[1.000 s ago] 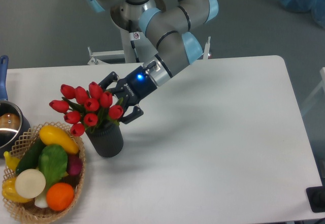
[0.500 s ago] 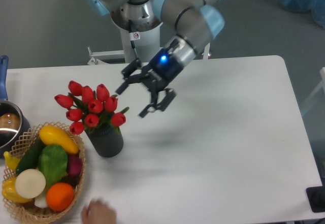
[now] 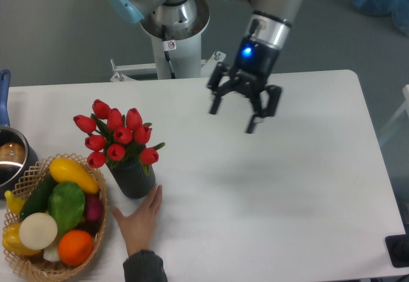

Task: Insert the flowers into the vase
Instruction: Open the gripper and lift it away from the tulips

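My hand (image 3: 231,119) hangs open and empty above the worktop (image 3: 287,186), fingers spread and pointing down. A small label sits on my base column, too small to read. Well off to the hand's left in the picture, the flowers (image 3: 118,135) stand in the vase (image 3: 133,178). A person's hand (image 3: 140,218) reaches in over the worktop toward the vase. A basket (image 3: 38,231) of produce lies further left at the edge. Bare white worktop spreads below and right of my hand.
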You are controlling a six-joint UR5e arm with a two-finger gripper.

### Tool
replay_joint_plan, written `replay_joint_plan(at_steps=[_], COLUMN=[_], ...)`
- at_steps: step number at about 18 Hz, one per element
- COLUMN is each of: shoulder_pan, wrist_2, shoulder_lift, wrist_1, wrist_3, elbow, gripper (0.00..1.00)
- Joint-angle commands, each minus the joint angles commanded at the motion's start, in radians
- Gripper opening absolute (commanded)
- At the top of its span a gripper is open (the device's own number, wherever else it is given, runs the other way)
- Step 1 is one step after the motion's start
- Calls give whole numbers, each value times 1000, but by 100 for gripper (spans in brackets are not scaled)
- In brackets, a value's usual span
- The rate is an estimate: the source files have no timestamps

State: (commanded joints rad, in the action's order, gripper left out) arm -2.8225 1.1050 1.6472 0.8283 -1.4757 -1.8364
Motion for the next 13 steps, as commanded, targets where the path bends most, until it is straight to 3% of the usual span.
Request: replay_joint_plan(at_steps=[3, 7, 13], shoulder_pan=[3, 23, 94], wrist_2=[218, 329, 481], shoulder_lift=[106, 203, 237], wrist_1=[-2, 9, 32], wrist_3=[-9, -3, 9], elbow=[43, 109, 126], gripper=[100, 100, 100])
